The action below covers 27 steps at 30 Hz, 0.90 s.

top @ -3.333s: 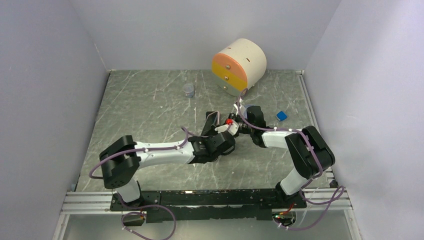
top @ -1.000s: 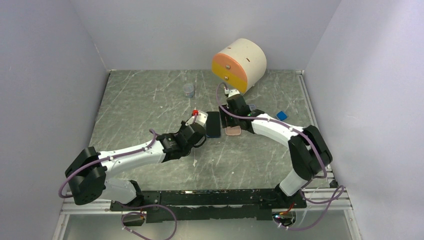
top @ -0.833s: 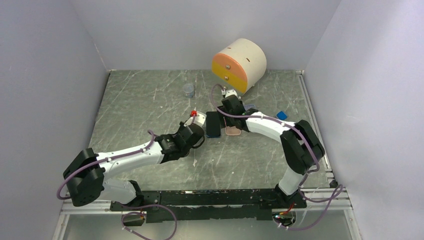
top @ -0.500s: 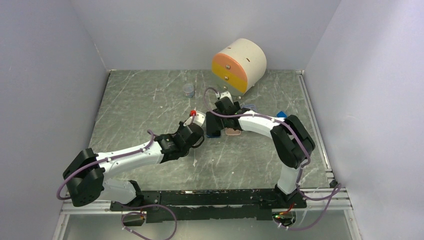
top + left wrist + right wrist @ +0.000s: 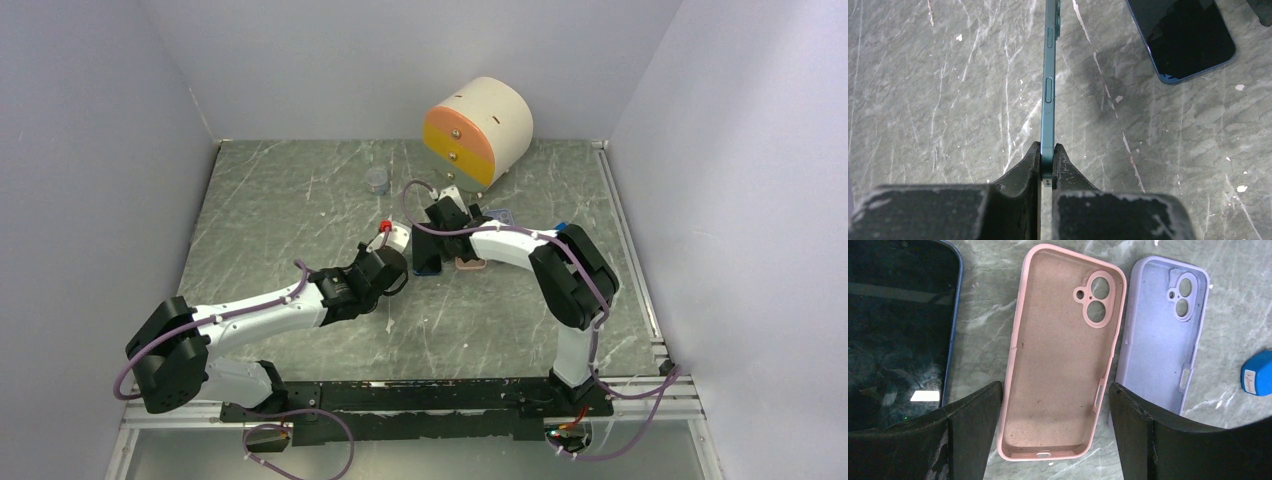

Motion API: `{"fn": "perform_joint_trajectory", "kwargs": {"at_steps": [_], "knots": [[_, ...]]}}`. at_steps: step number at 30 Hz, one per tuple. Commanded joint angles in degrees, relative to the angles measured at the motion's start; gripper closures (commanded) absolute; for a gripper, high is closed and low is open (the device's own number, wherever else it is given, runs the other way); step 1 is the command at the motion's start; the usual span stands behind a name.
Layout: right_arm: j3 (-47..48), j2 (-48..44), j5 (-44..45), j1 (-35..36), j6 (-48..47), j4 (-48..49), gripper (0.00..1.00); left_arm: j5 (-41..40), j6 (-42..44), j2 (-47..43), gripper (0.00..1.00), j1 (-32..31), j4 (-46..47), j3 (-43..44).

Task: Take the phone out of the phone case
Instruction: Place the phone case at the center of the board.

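My left gripper is shut on the bottom end of a teal phone, held on edge above the table; in the top view it sits left of centre. A second dark phone lies flat, screen up. To its right lies an empty pink phone case, open side up. My right gripper hovers over the case's near end, open, fingers either side and apart from it. An empty lilac case lies right of the pink one.
A cream and orange drum-shaped drawer unit stands at the back. A small clear cup sits at back centre-left. A small blue block lies right of the cases. Grey walls close in three sides.
The right arm has swung its wrist left and its jaws have widened over the pink case. The left arm and the teal phone have moved left.
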Motion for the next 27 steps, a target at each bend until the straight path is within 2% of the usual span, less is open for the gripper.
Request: {"fn": "perform_joint_trajectory", "kwargs": {"at_steps": [1, 27], "knots": [[2.1, 0.7, 4.1, -0.2, -1.4, 0.0, 0.20, -0.8, -0.5, -1.7, 0.97, 0.2, 2.8, 0.5], [1.8, 1.7, 3.9, -1.0, -8.6, 5.3, 0.19, 0.5, 0.6, -0.9, 0.97, 0.2, 3.4, 0.9]]}}
